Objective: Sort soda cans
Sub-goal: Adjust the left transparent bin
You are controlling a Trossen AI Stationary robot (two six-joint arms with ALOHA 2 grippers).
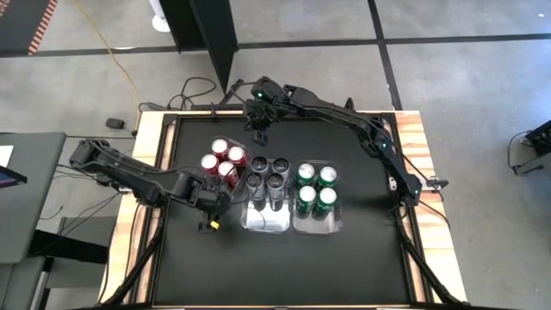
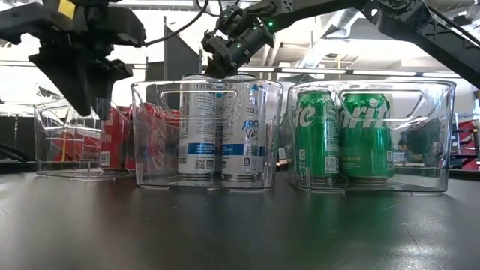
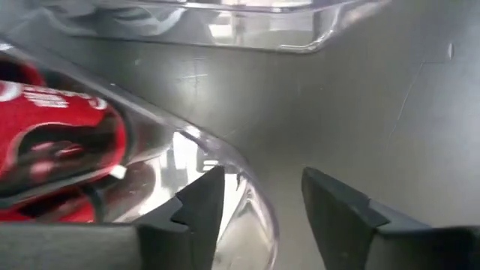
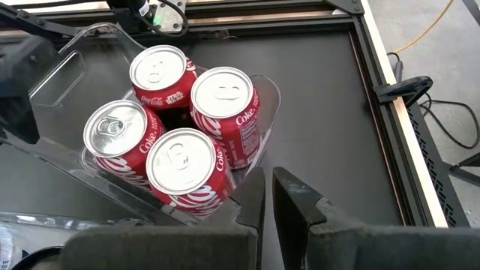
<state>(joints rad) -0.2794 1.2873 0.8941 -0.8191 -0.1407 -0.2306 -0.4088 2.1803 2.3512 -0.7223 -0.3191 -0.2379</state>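
Twelve small cylindrical soda cans with silvery tops already stand grouped by colour in three clear plastic rectangular bins, so you are at the tidying stage, not the picking stage. Take the middle clear bin [image 1: 266, 220] as your landmark: it holds the four silver-grey cans [image 1: 266, 172] at its far end, the four green cans [image 1: 315, 187] sit in the bin [image 1: 317, 226] touching its right side, and the four red cans [image 1: 223, 160] sit in the bin [image 4: 71, 56] on its left, which lies skewed and pushed farther back than the other two. Your left gripper [image 1: 212, 216] hangs at the near left corner of the middle bin, its fingers [image 3: 196, 206] spread and empty, with the curved wall of the red-can bin just at one fingertip. Your right gripper [image 1: 260, 131] hovers beyond the far end of the middle bin, looking down on the red cans; its fingers [image 4: 300, 199] show a narrow gap and hold nothing. If the step in hand is squaring the red bin, I judge you should press on the bin wall low and slowly, since the cans stand loose and the clear plastic may slide or tip. Keep the right arm high so it stays clear of the can tops.
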